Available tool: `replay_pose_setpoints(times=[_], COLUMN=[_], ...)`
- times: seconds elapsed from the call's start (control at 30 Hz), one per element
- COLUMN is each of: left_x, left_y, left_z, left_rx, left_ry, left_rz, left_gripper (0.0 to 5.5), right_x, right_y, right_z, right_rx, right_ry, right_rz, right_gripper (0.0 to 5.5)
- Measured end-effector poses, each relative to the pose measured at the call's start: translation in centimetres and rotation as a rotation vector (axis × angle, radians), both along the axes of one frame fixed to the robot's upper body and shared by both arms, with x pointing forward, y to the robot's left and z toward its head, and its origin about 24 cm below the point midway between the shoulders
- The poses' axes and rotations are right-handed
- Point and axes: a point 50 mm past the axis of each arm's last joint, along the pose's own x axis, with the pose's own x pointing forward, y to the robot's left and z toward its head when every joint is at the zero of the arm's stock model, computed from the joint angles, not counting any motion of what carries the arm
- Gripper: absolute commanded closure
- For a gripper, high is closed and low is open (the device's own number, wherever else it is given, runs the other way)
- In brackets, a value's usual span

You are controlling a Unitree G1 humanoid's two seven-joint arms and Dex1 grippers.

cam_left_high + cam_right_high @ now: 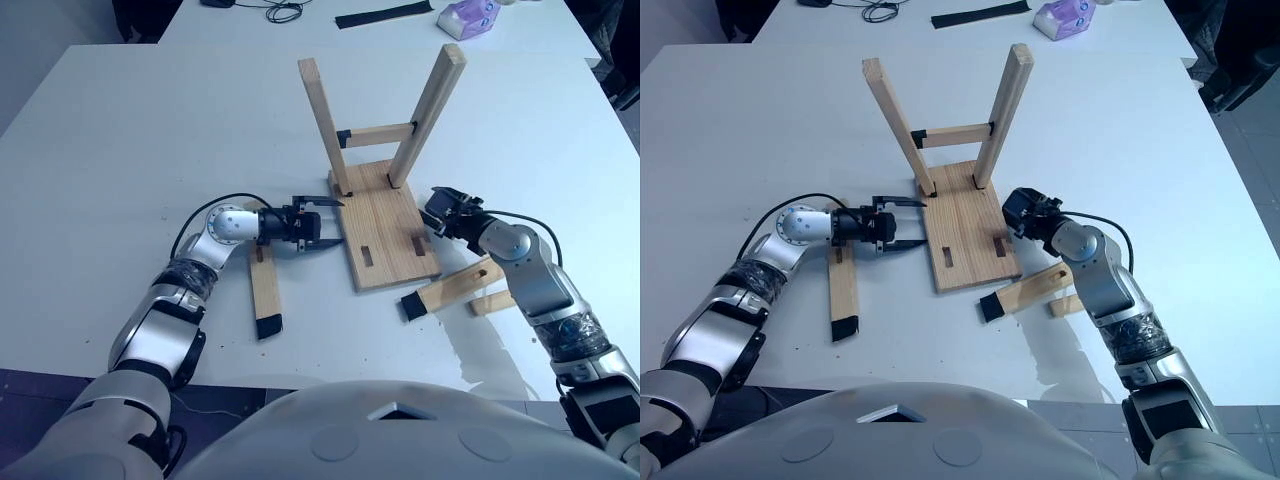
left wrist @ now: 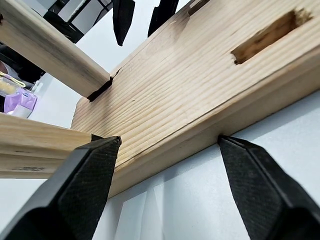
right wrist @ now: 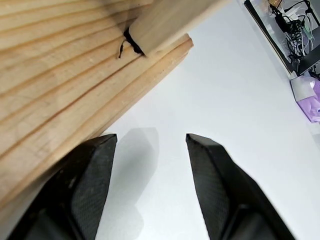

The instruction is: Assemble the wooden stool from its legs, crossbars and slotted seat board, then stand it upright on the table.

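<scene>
White table (image 1: 120, 130), and nearest the robot one loose leg (image 1: 263, 290) lies by the left arm, with a second loose leg (image 1: 450, 288) and a short crossbar (image 1: 492, 302) by the right. Further in, the left gripper (image 1: 338, 223), jaws wide, brackets the seat board (image 1: 385, 225) edge. The right gripper (image 1: 432, 215), jaws parted too, sits at the opposite edge. Half-built, I'd say, with the near slots (image 1: 367, 256) empty. The next move calls for grasping the seat board. Beyond, two fitted legs (image 1: 325, 125) and their joined crossbar (image 1: 378, 134) stand up. A tissue pack (image 1: 470, 17) sits far back, well out of the way.

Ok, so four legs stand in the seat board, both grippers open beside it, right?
No, only two legs stand in the seat board, as the left eye view shows; two slots are empty. Left gripper and right gripper are open beside it.
</scene>
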Motion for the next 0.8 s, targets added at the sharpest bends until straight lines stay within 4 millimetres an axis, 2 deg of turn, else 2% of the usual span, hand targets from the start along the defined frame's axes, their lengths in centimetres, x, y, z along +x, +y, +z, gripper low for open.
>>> replay_pose_setpoints(times=[0.3, 0.57, 0.8], left_x=[1.3, 0.4, 0.8], left_y=[2.0, 1.9, 2.4], left_z=[0.5, 0.6, 0.8], left_rx=[0.044, 0.048, 0.039], left_ry=[-0.009, -0.017, -0.015], left_rz=[0.103, 0.056, 0.105], left_gripper=[1.90, 1.90, 1.90], right_x=[-1.9, -1.5, -1.9], right_y=[1.0, 1.0, 0.6], right_z=[0.0, 0.0, 0.4], right_rx=[0.031, 0.036, 0.042], right_ry=[0.020, 0.026, 0.042], right_rz=[0.062, 0.059, 0.070], right_gripper=[2.93, 2.93, 2.93])
